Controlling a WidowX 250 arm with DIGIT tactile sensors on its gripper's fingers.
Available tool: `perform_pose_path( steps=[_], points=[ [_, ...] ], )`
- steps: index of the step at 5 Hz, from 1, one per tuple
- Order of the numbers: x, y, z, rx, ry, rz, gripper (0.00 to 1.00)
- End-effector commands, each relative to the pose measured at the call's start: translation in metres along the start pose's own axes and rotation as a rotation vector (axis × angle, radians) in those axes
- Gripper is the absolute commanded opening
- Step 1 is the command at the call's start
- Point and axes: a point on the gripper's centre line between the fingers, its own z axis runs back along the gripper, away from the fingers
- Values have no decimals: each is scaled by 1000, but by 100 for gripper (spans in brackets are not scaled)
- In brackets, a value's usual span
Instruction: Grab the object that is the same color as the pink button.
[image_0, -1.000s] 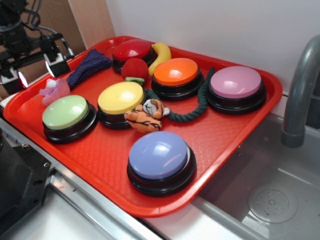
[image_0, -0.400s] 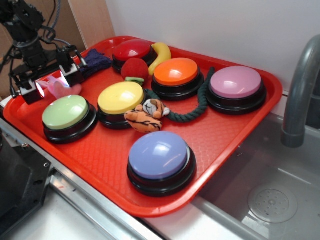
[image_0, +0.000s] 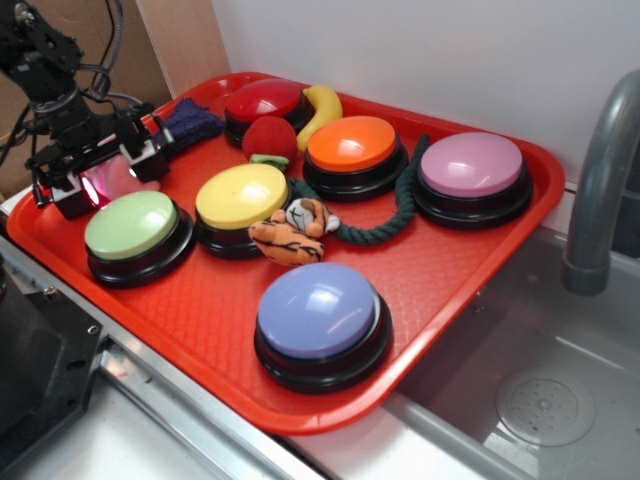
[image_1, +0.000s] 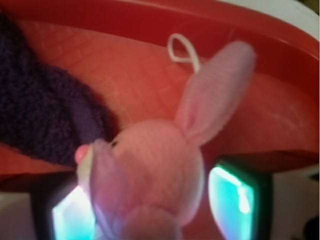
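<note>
The object, a small pink plush bunny (image_0: 112, 180), lies at the left end of the red tray (image_0: 440, 270), just behind the green button. My gripper (image_0: 100, 172) is lowered over it with a finger on either side. In the wrist view the bunny (image_1: 150, 165) fills the space between the two glowing pads. The left pad (image_1: 70, 215) is against it and a thin strip of tray shows before the right pad (image_1: 232, 200). The jaws stand open around the toy. The pink button (image_0: 472, 165) sits at the tray's far right.
A dark purple knitted cloth (image_0: 190, 122) lies right behind the bunny. The green button (image_0: 135, 228) and yellow button (image_0: 240, 195) stand close by, the tiger plush (image_0: 292, 235) mid-tray. The tray's raised rim (image_1: 210, 30) runs just beyond the bunny's ear.
The gripper came in from the tray's left edge and dropped over the pink bunny, which now sits between its fingers instead of lying uncovered.
</note>
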Motion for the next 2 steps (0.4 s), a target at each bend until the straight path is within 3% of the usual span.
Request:
perform_pose_path(
  steps=[1,2],
  points=[
    [-2,-3,26,-41,15,-192,0],
    [-4,-21,60,3,96,-444,0]
  ],
)
